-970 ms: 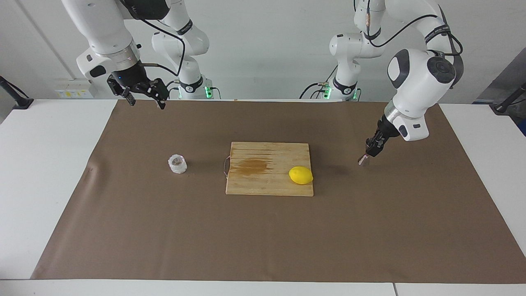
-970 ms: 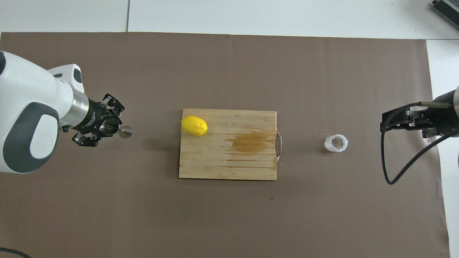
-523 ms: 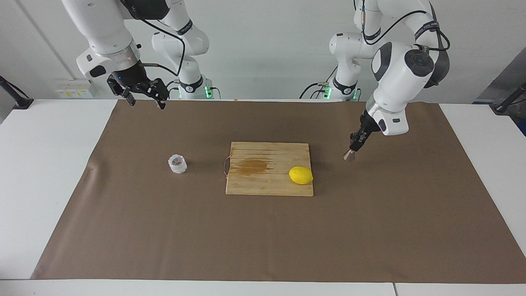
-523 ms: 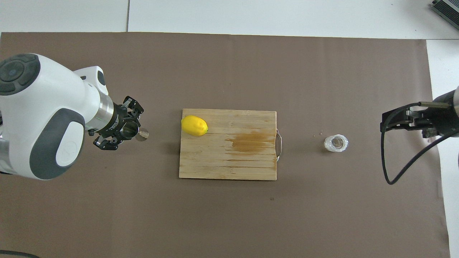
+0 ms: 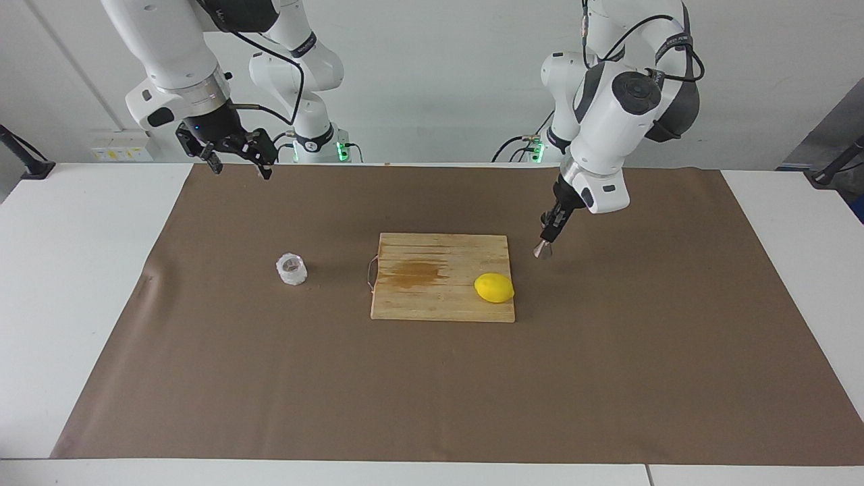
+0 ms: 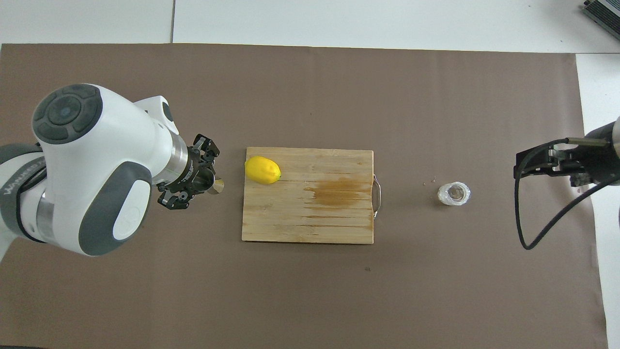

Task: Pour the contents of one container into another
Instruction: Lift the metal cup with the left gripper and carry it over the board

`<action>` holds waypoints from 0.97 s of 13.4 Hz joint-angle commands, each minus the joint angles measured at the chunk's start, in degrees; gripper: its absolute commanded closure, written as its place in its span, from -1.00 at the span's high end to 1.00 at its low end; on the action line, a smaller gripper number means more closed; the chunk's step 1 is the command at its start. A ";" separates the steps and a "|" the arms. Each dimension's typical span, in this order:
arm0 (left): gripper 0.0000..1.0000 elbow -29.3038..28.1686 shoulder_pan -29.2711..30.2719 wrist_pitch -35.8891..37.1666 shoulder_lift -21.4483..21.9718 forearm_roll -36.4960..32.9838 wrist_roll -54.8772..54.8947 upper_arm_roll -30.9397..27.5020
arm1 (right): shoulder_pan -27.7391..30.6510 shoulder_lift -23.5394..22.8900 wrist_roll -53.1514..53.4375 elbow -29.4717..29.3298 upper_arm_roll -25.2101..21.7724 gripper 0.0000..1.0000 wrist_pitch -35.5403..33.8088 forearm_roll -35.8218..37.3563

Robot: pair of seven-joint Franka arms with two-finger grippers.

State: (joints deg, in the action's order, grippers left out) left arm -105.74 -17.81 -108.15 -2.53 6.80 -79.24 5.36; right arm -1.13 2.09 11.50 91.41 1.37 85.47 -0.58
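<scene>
The translucent crinkled plastic cup (image 5: 291,268) (image 6: 454,193) stands upright on the brown mat, toward the right arm's end of the table. My left gripper (image 5: 550,229) (image 6: 196,178) is shut on the shiny steel jigger (image 5: 542,249) (image 6: 209,184). It holds the jigger in the air over the mat, just off the cutting board's edge at the left arm's end. My right gripper (image 5: 241,169) (image 6: 523,167) waits open and empty, raised over the mat's edge at its own end, apart from the cup.
A wooden cutting board (image 5: 459,304) (image 6: 310,223) with a brown stain and a wire handle lies mid-table between jigger and cup. A yellow lemon (image 5: 494,287) (image 6: 262,169) sits on the board's end toward the left arm. A brown mat (image 5: 432,391) covers the table.
My left arm has carried the raised jigger toward the cutting board, from above the mat near its own end to just beside the board. The right arm and the cup have not moved.
</scene>
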 commanded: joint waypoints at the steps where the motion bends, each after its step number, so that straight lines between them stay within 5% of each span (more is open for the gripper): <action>1: -1.00 1.68 -4.32 -2.23 -1.59 0.14 -6.61 -0.62 | 0.34 0.72 -1.65 0.61 -0.31 1.00 -0.22 -1.35; 5: -1.00 3.95 -10.38 -4.88 -4.22 0.32 -15.31 -0.70 | 0.51 0.72 -1.22 0.61 -0.40 1.00 -0.13 -1.26; 10: -1.00 21.52 -15.06 1.09 -18.89 -0.12 -24.28 -0.71 | 1.56 0.72 -1.65 0.62 -0.75 1.00 -0.57 -1.35; 13: -1.00 25.21 -16.81 0.31 -23.72 0.14 -28.14 0.00 | 1.83 0.72 -1.65 0.70 -0.67 1.00 -0.66 -1.35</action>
State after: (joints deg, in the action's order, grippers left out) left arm -86.99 -32.67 -110.15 -21.29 6.87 -103.78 5.69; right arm -0.02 2.09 11.50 91.42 0.71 85.31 -0.58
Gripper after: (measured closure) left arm 0.568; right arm 0.000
